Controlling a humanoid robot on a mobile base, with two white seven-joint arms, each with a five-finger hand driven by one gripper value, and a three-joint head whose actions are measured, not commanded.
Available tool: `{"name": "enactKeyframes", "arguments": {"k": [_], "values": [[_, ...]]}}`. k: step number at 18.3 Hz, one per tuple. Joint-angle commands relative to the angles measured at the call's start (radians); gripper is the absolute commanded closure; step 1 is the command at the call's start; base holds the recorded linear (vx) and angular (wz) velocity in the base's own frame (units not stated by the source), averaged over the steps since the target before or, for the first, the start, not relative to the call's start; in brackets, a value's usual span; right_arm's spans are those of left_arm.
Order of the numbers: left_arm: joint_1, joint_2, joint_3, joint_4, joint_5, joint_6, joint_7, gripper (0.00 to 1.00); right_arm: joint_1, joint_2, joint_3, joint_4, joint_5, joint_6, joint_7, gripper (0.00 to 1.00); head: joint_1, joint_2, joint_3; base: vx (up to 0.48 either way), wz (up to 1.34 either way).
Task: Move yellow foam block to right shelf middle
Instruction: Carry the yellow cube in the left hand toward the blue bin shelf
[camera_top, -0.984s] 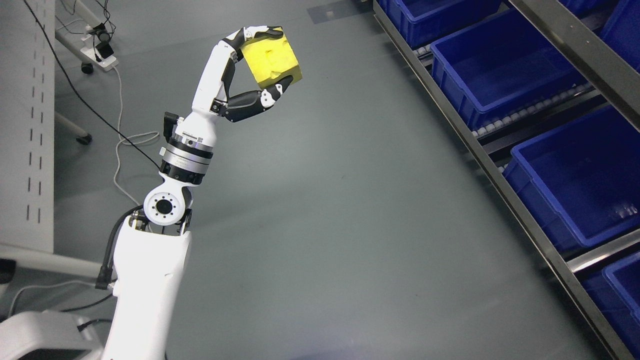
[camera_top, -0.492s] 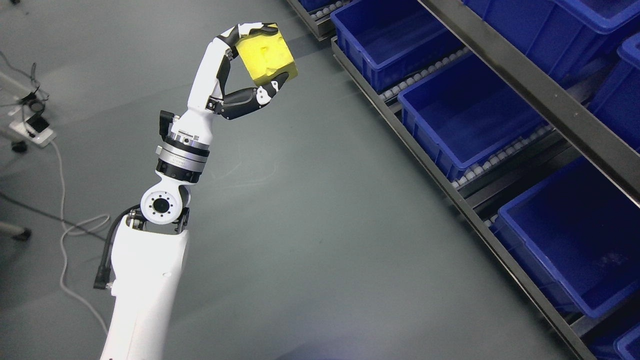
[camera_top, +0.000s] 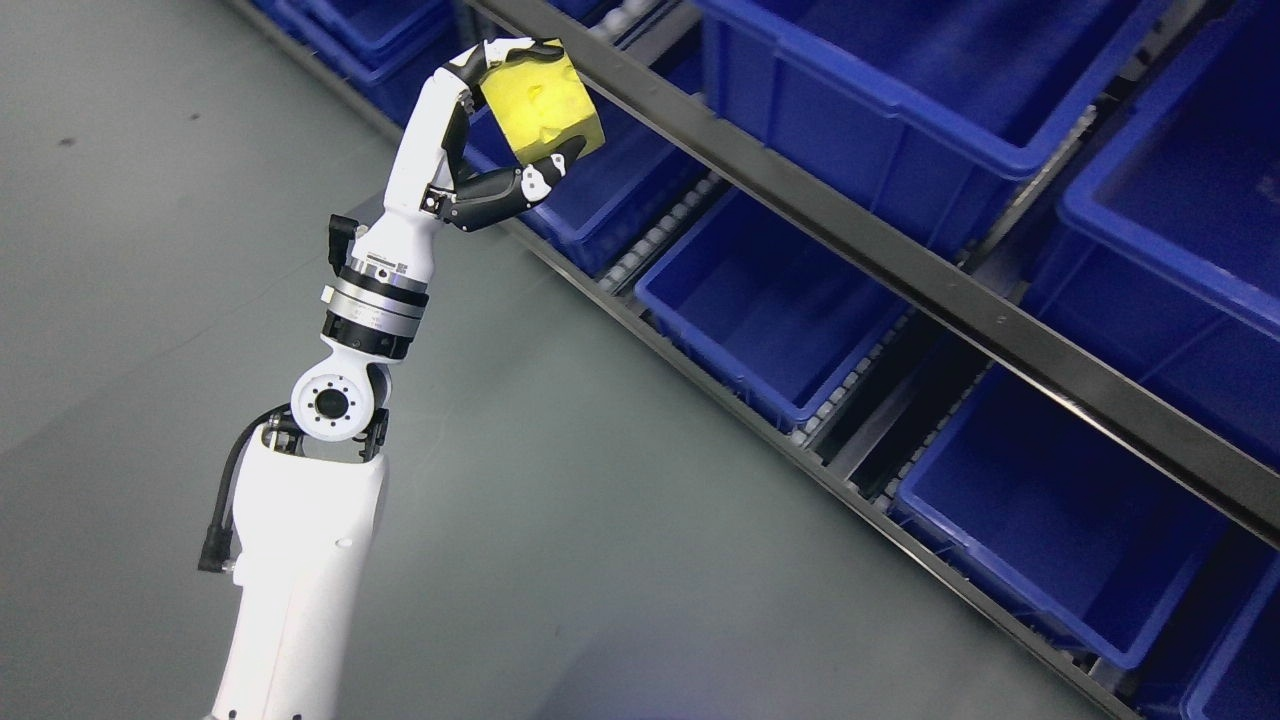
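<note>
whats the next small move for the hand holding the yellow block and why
Probably carry the block rightward toward the shelf. The left hand grips the yellow foam block in the air, in front of the shelf, with a blue bin behind and below it in the view.

We see even, fairly bright light from overhead. The grey floor (camera_top: 150, 250) carries a pale sheen near the bottom edge, the blue bins (camera_top: 770, 320) hold dark shadow inside, and everything looks sharp.
</note>
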Motion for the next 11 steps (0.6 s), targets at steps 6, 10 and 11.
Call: {"name": "enactKeyframes", "arguments": {"k": [6,10,11], "values": [[-0.01,0.01,0.0,0.008,0.0,0.001,0.001,0.99,0.002,-0.017,0.0,-0.017,0.003,0.0,0.0,0.0,0.0,0.0,0.0,0.368,-0.77],[-0.016,0.01,0.0,0.008,0.0,0.001,0.001,0.99,0.002,-0.017,0.0,-0.017,0.003,0.0,0.0,0.0,0.0,0.0,0.0,0.197,-0.42],[-0.018,0.01,0.0,0.009,-0.002,0.004,0.001,0.99,0.002,-0.017,0.0,-0.017,0.003,0.0,0.0,0.0,0.0,0.0,0.0,0.138,-0.28]]}}
